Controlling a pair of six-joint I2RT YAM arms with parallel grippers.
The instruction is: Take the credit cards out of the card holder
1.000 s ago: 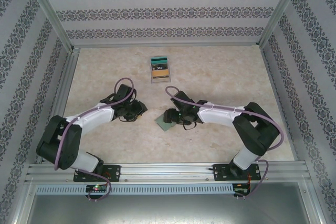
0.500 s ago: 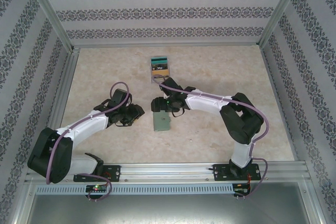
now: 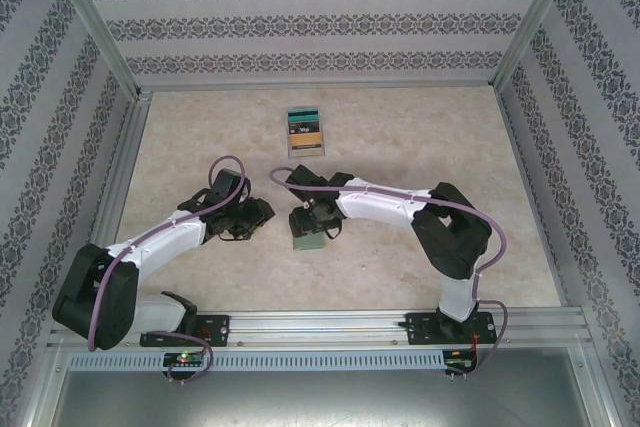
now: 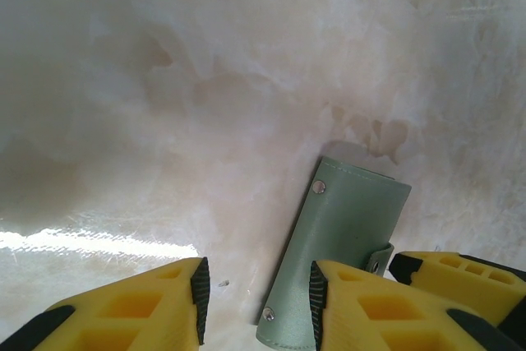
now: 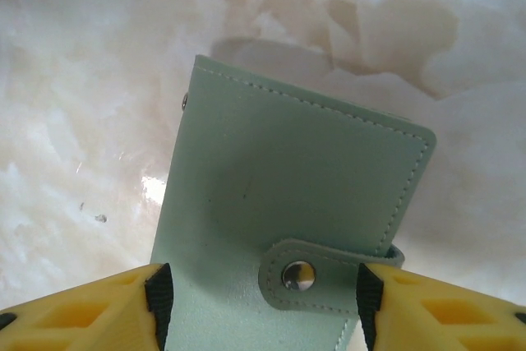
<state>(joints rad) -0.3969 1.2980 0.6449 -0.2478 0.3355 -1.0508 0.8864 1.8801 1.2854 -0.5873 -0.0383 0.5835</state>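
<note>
My right gripper (image 5: 263, 300) is hovering over the closed grey-green card holder (image 5: 296, 178). Its jaws are spread, with one yellow finger at each side of the holder near the snapped tab (image 5: 300, 275); I cannot tell whether the pads are touching its edges. The holder is lying flat on the marbled tabletop (image 3: 420, 147), between my two arms. My left gripper (image 4: 258, 289) is hanging low just beside the holder's long edge, its jaws standing apart with nothing between them. The credit cards (image 3: 305, 133) are lying together well apart from the holder, toward the far wall.
</note>
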